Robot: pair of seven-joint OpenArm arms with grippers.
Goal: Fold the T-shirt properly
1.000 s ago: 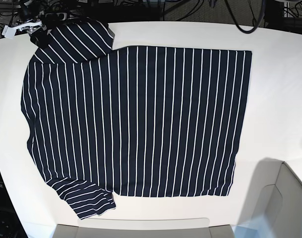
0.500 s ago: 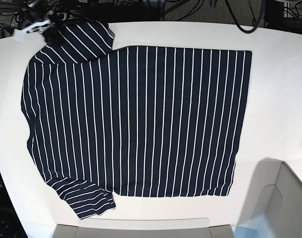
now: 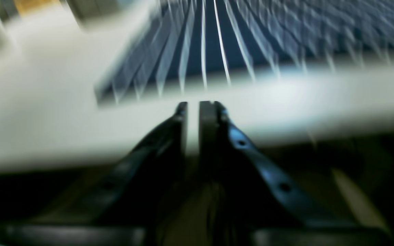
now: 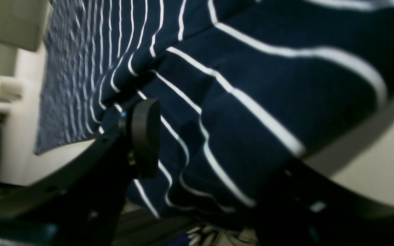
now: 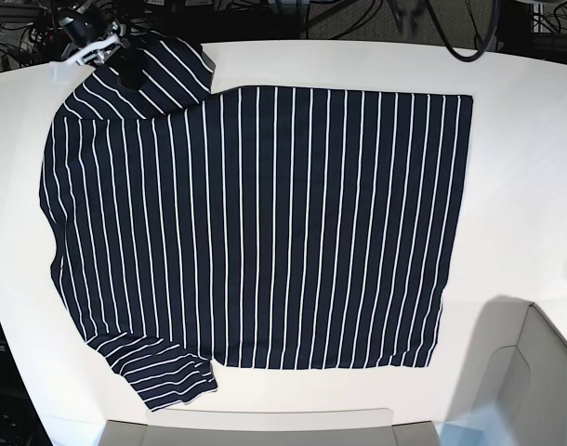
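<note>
The dark navy T-shirt [image 5: 265,223] with thin white stripes lies spread flat on the white table [image 5: 525,139], sleeves at the left. My right gripper [image 5: 112,51] is at the far left sleeve. In the right wrist view its jaws [image 4: 214,147] stand wide apart with bunched sleeve cloth [image 4: 251,51] between them, and the cloth hides one finger. My left gripper [image 3: 192,104] does not show in the base view. In the blurred left wrist view its fingers are nearly together and empty, just off the table edge, facing the shirt's far side edge.
A pale grey bin [image 5: 534,381] stands at the near right corner. A pale flat edge [image 5: 256,427] runs along the front. Dark cables and gear [image 5: 358,14] lie beyond the table's far edge.
My right gripper has moved right along the far left sleeve, onto the cloth. The shirt's outline has not visibly changed.
</note>
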